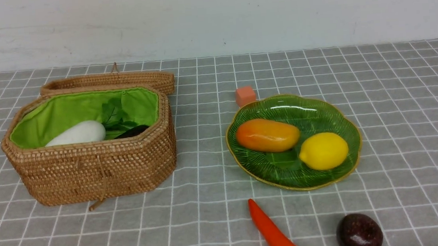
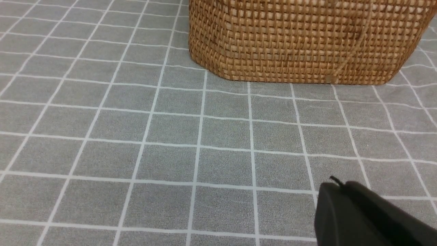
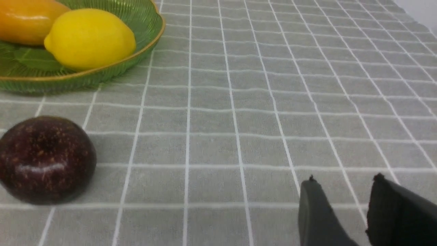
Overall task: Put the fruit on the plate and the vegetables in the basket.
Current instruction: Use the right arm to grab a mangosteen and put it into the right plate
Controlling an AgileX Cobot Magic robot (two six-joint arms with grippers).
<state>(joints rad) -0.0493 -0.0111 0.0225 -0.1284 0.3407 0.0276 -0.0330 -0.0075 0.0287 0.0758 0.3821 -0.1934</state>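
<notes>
Standing open on the left of the table [image 1: 399, 124] in the front view, the basket [image 1: 98, 175] is holding the white radish [image 1: 79, 133] and, beside its leaves, the dark eggplant [image 1: 133, 131]. Its lid [image 1: 110, 81] is lying behind it. The plate [image 1: 285, 168] is sitting well to the right, carrying the mango [image 1: 267, 134] and the lemon [image 1: 324, 150] just beside each other. A small cube [image 1: 245, 96] is resting just behind the plate's rim. The carrot [image 1: 274, 232] and the maroon fruit [image 1: 359, 233] are lying on the table, nearer the robot than the plate and apart from each other.

Left wrist view: the basket [image 2: 300, 41] is showing its woven side. A dark finger [image 2: 358, 218] is showing, over the table, and the left jaws are shut.

Right wrist view: the right jaws are standing a little apart, gripping nothing. The maroon fruit [image 3: 46, 159] is lying apart from them, near the plate [image 3: 102, 73] but not touching it.
</notes>
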